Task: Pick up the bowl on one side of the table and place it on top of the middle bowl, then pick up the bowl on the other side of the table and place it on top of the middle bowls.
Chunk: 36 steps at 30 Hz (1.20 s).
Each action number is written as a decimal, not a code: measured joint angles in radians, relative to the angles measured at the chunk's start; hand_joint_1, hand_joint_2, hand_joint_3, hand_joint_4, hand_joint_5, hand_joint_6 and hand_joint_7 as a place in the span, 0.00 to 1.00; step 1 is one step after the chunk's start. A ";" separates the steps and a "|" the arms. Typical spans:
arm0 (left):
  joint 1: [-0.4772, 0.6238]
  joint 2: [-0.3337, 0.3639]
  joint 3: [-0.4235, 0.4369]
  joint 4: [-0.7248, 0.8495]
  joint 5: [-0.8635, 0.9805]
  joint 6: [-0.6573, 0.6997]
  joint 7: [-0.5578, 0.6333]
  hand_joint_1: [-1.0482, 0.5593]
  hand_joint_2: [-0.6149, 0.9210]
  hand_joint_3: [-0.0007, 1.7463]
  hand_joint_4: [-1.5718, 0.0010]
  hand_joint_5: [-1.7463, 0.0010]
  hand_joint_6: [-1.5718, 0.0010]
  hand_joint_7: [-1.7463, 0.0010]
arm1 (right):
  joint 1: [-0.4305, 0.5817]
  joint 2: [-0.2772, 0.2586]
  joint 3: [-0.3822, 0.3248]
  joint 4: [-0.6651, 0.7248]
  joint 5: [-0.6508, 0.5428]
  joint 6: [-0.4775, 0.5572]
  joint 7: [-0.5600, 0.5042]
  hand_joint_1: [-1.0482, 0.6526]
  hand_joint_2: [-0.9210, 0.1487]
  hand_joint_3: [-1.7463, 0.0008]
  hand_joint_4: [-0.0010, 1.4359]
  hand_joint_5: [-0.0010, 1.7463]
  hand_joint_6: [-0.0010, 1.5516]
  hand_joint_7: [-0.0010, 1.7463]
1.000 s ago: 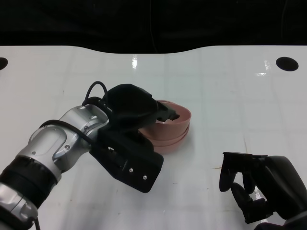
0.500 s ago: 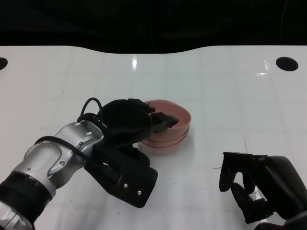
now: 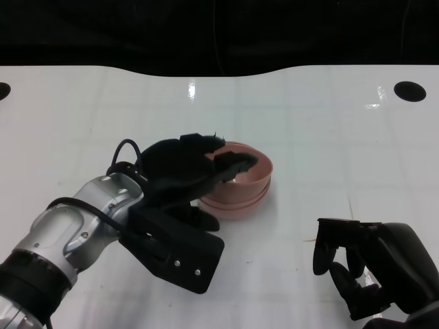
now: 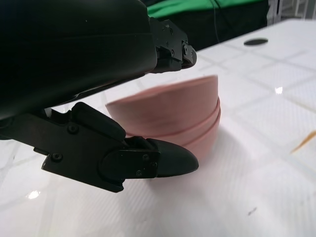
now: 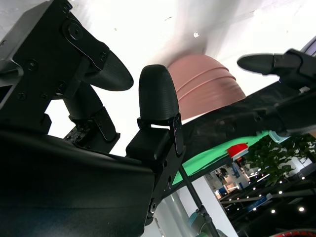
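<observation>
- left hand (image 3: pixel 184 171) sits at the near-left side of the stack of pink bowls (image 3: pixel 241 186); fingers (image 3: pixel 232 163) reach out over the top bowl's rim; fingers spread apart, nothing gripped
- left wrist view: one finger (image 4: pixel 170 42) above the top rim of the stack (image 4: pixel 170 116), another fingertip (image 4: pixel 165 163) low beside its base near the table (image 4: pixel 256 197); a gap shows between the upper finger and the rim; cannot tell if the lower fingertip touches the bowl wall
- stack: pink bowls nested one inside another, upright, rims showing as layered bands on the side; it stands on the table just beyond and right of the left hand's palm; exact count of bowls hard to tell from the bands
- left forearm (image 3: pixel 75 226) silver, comes in from the lower left, black cable looped near the wrist
- right hand (image 3: pixel 363 264) low at the near-right, well apart from the stack; stack lies up and left of it; fingers curled in, nothing in them
- right wrist view: right hand's fingers (image 5: pixel 158 96) in the foreground, stack (image 5: pixel 207 89) seen farther off past them; a black fingertip of the other hand (image 5: pixel 259 61) beside the stack
- table white, glossy; dark round hole (image 3: pixel 410 90) at far right, well beyond the right hand; small orange mark (image 4: pixel 303 140) on the surface near the stack
</observation>
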<state>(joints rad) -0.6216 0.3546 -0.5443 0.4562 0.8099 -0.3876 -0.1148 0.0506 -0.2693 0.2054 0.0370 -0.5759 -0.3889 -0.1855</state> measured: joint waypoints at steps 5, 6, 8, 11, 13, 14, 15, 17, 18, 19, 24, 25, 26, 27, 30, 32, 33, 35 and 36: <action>0.038 0.006 0.074 0.001 -0.108 -0.067 0.043 0.26 1.00 0.25 0.85 0.92 0.84 0.94 | 0.001 0.000 -0.003 -0.002 0.002 0.003 0.006 0.57 0.73 0.08 0.66 1.00 0.55 0.86; 0.049 0.006 0.093 0.003 -0.140 -0.090 0.052 0.27 1.00 0.23 0.83 0.91 0.82 0.94 | 0.001 0.000 -0.003 -0.002 0.003 0.002 0.006 0.57 0.73 0.08 0.66 1.00 0.56 0.86; 0.068 0.006 0.122 0.016 -0.193 -0.134 0.071 0.31 1.00 0.20 0.79 0.88 0.78 0.93 | 0.001 -0.001 -0.004 -0.002 0.003 0.002 0.006 0.57 0.73 0.08 0.67 1.00 0.56 0.86; 0.096 0.006 0.161 0.047 -0.262 -0.195 0.077 0.35 1.00 0.18 0.84 0.69 0.73 0.94 | 0.001 -0.001 -0.004 -0.002 0.003 0.002 0.008 0.57 0.73 0.08 0.66 1.00 0.56 0.86; 0.117 0.007 0.184 0.054 -0.303 -0.235 0.077 0.36 1.00 0.18 0.87 0.60 0.72 0.94 | 0.002 -0.001 -0.004 -0.002 0.005 0.003 0.013 0.57 0.73 0.08 0.66 1.00 0.55 0.86; 0.125 0.008 0.194 0.055 -0.323 -0.252 0.076 0.37 1.00 0.17 0.87 0.55 0.69 0.93 | 0.002 -0.001 -0.004 -0.002 0.006 0.003 0.016 0.57 0.73 0.08 0.66 1.00 0.55 0.86; 0.133 0.011 0.207 0.055 -0.350 -0.271 0.075 0.38 1.00 0.17 0.86 0.53 0.68 0.93 | 0.002 -0.001 -0.004 -0.003 0.008 0.004 0.018 0.57 0.73 0.08 0.66 1.00 0.55 0.86; 0.144 0.016 0.230 0.055 -0.381 -0.300 0.072 0.39 1.00 0.17 0.84 0.50 0.65 0.92 | 0.004 -0.001 -0.005 -0.003 0.015 0.005 0.019 0.57 0.73 0.08 0.66 1.00 0.55 0.86; 0.148 0.018 0.241 0.055 -0.392 -0.314 0.072 0.39 1.00 0.17 0.84 0.49 0.65 0.91 | 0.004 -0.001 -0.006 -0.003 0.016 0.005 0.019 0.56 0.74 0.08 0.66 1.00 0.55 0.86; 0.152 0.021 0.249 0.055 -0.399 -0.325 0.071 0.40 1.00 0.17 0.82 0.48 0.63 0.91 | 0.004 -0.001 -0.006 -0.003 0.017 0.005 0.019 0.56 0.74 0.08 0.66 1.00 0.55 0.86; 0.222 0.029 0.315 0.050 -0.482 -0.421 0.071 0.48 1.00 0.15 0.70 0.43 0.51 0.86 | 0.003 -0.001 -0.006 -0.002 0.017 0.005 0.019 0.56 0.74 0.08 0.66 1.00 0.55 0.87; 0.236 0.028 0.326 0.049 -0.503 -0.436 0.071 0.49 1.00 0.15 0.69 0.43 0.50 0.85 | 0.003 -0.001 -0.006 -0.002 0.017 0.005 0.019 0.56 0.74 0.08 0.66 1.00 0.55 0.87; 0.248 0.026 0.338 0.046 -0.523 -0.448 0.071 0.51 1.00 0.14 0.66 0.41 0.48 0.83 | 0.002 -0.001 -0.006 -0.001 0.018 0.005 0.019 0.56 0.74 0.08 0.66 1.00 0.55 0.87; 0.260 0.021 0.349 0.043 -0.553 -0.459 0.069 0.53 1.00 0.14 0.65 0.40 0.48 0.80 | 0.002 -0.001 -0.006 0.000 0.018 0.005 0.019 0.56 0.74 0.08 0.66 1.00 0.55 0.87; 0.288 0.000 0.374 0.041 -0.615 -0.490 0.060 0.58 0.91 0.30 0.63 0.34 0.51 0.63 | -0.004 -0.001 -0.006 0.003 0.018 0.005 0.019 0.57 0.73 0.08 0.66 1.00 0.54 0.87; 0.309 -0.008 0.384 0.033 -0.631 -0.497 0.052 0.62 0.80 0.49 0.59 0.32 0.49 0.59 | -0.008 -0.001 -0.006 0.006 0.018 0.005 0.019 0.57 0.73 0.08 0.66 1.00 0.54 0.87; 0.323 -0.010 0.387 0.025 -0.642 -0.497 0.044 0.63 0.77 0.52 0.58 0.31 0.48 0.58 | -0.011 -0.001 -0.006 0.012 0.018 0.005 0.019 0.57 0.73 0.08 0.66 1.00 0.54 0.87; 0.347 -0.019 0.396 0.013 -0.667 -0.496 0.033 0.64 0.76 0.55 0.56 0.30 0.46 0.58 | -0.012 -0.002 -0.006 0.022 0.018 0.005 0.018 0.57 0.72 0.09 0.66 1.00 0.54 0.87; 0.357 -0.024 0.401 0.006 -0.676 -0.496 0.029 0.65 0.73 0.59 0.55 0.25 0.45 0.55 | -0.012 -0.002 -0.006 0.024 0.018 0.005 0.018 0.57 0.72 0.09 0.66 1.00 0.54 0.87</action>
<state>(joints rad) -0.2646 0.3307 -0.1437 0.4626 0.1343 -0.8837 -0.0862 0.0381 -0.2713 0.1991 0.0611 -0.5582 -0.3843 -0.1673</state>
